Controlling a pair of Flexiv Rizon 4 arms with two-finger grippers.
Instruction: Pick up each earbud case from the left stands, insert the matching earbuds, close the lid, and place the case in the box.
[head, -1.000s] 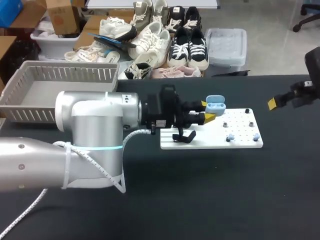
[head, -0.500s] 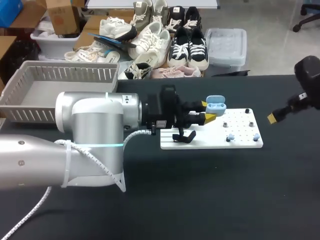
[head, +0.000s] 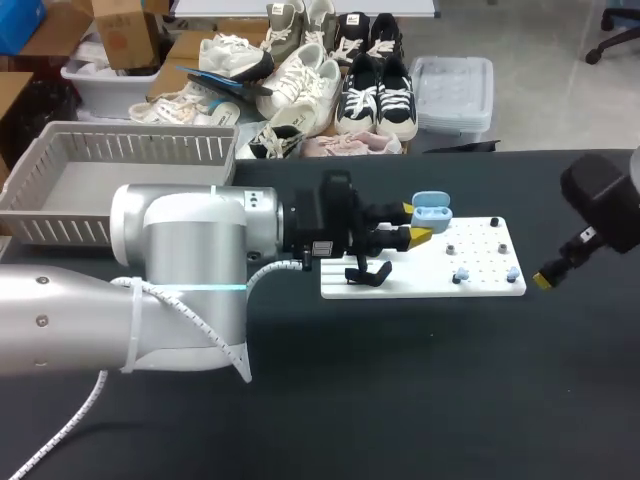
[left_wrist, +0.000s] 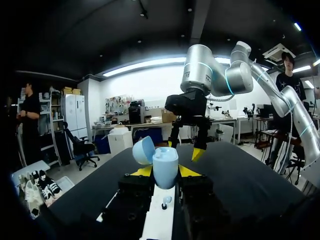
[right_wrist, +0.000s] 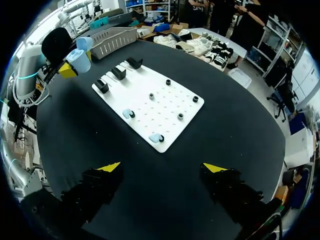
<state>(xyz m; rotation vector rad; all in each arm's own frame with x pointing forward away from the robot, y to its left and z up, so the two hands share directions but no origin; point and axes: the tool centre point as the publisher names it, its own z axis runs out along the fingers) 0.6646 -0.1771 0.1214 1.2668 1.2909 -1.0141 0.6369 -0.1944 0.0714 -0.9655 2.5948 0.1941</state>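
Overhead, the left gripper (head: 415, 221) pinches the pale blue earbud case (head: 431, 212) between its yellow tips, lid open, near the far edge of the white board (head: 420, 288) that lies on the black surface (head: 400, 390). Black stands (head: 368, 272) occupy the board's left end, two blue earbuds (head: 461, 275) sit toward its right end, and the grey box (head: 140, 148) rests at the surface's far left. The right gripper (head: 545, 279) hangs just off the board's right end (only one yellow tip shows here). From the left wrist, the case (left_wrist: 165, 166) stands upright, clamped from both sides by the gripper (left_wrist: 165, 171), with the right gripper (left_wrist: 186, 149) ahead of it. From the right wrist, that gripper (right_wrist: 162, 167) has its fingers spread wide with nothing between them, above bare surface near the board (right_wrist: 165, 95). The earbuds (right_wrist: 128, 114) lie on the board's near side, the stands (right_wrist: 118, 73) at its far end, and the case (right_wrist: 79, 60) beyond them, in front of the box (right_wrist: 112, 36).
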